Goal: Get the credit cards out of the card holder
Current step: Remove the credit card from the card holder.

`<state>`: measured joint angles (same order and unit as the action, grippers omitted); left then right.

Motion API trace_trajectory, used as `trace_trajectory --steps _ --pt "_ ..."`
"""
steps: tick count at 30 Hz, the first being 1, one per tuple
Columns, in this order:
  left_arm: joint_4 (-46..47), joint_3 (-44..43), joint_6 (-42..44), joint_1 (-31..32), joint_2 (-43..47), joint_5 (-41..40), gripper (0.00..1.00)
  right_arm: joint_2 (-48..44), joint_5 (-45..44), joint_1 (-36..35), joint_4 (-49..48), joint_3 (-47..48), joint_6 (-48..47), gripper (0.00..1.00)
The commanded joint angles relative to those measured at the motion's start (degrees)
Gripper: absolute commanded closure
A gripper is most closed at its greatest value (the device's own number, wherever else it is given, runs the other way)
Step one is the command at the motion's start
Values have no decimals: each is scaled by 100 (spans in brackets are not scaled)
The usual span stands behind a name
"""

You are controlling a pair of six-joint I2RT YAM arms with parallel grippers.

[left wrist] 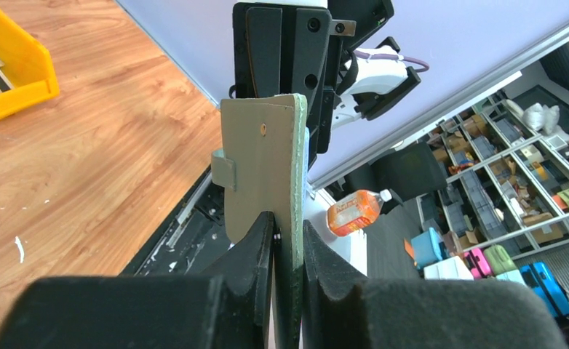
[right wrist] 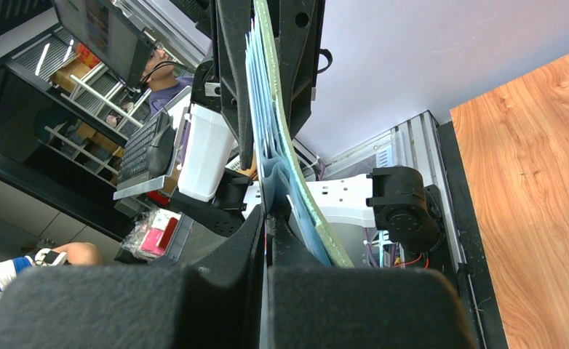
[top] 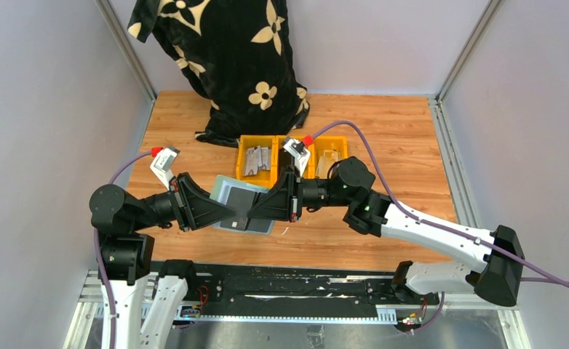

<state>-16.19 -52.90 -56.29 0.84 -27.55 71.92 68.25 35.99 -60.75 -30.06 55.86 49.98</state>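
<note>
Sage-green folding card holder (top: pixel 239 201) hangs over the wooden desk (top: pixel 398 131), before yellow plastic bins (top: pixel 258 138). Left wrist view: left fingers (left wrist: pixel 252 254) clamp its outer edge. Right wrist view: right fingers (right wrist: pixel 245 251), fully closed, pinch its pale-blue pockets.

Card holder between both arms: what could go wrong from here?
The left tool and right tool pinch only edges of the card holder, held off the table; a pull could slip it free. The right tool seems to clamp the pale blue pockets, so it may tug lining, not a card.
</note>
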Motion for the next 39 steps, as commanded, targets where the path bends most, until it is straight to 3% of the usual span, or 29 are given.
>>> trace_trajectory --steps 1,7,10,15,18,23,27,32,39 --pt "343 -119 -332 11 9 176 86 -182 -3 19 -136 -188 -3 100" --pt "441 -165 -452 13 12 160 99 -306 100 18 -386 -365 27 100" --pt "452 -168 -491 12 26 135 100 -308 136 19 -510 -380 52 100" --pt "534 -164 -604 12 74 112 100 -138 220 19 -559 -102 103 75" --pt "554 -168 -634 13 83 144 100 -20 235 23 -562 21 130 69" --pt "555 -159 -616 13 114 153 100 115 295 71 -932 77 361 68" --pt "536 -135 -615 13 134 136 100 188 332 76 -1046 146 448 84" --pt "593 -127 -716 13 162 55 87 239 384 72 -1128 159 520 100" --pt "627 67 -872 13 171 -128 59 378 501 -6 -1166 277 530 100"
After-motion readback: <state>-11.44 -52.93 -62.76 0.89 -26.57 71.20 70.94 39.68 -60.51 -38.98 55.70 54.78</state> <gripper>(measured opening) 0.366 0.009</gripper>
